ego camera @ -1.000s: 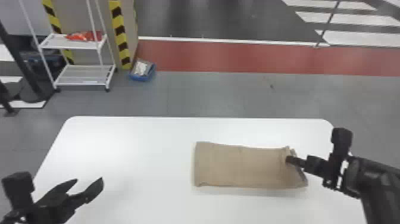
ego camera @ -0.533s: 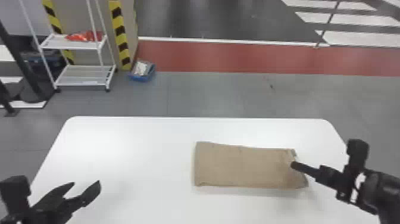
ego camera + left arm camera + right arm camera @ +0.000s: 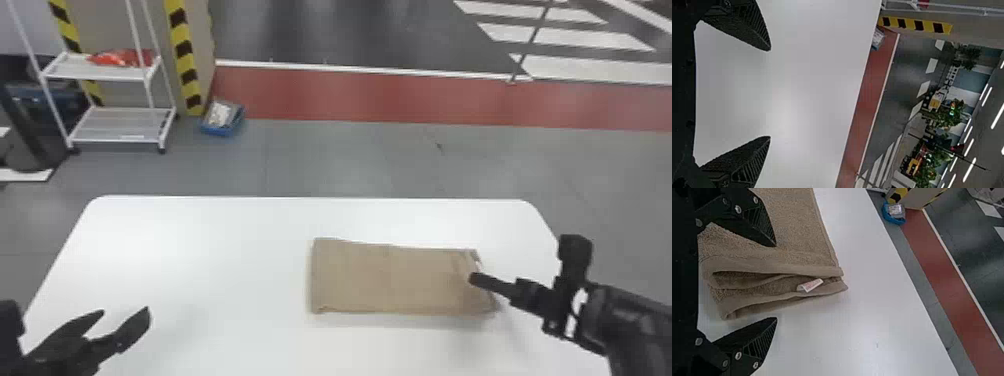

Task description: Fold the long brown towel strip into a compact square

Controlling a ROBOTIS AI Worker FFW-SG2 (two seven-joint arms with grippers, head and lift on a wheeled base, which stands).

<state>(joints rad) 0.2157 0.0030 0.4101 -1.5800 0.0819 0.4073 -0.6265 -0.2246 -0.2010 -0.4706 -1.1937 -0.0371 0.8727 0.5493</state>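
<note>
Brown towel (image 3: 390, 280) folded into a flat oblong, right of centre on the white table (image 3: 210, 240).
Its layered end, with a small white label (image 3: 810, 285), lies between the spread jaws of the right gripper (image 3: 475, 280), at the head view's lower right. The left gripper (image 3: 125, 312), lower left, has its jaws spread too, well apart from the towel. Upper left, a blue bin (image 3: 219, 131) sits near a white rack (image 3: 120, 125).
</note>
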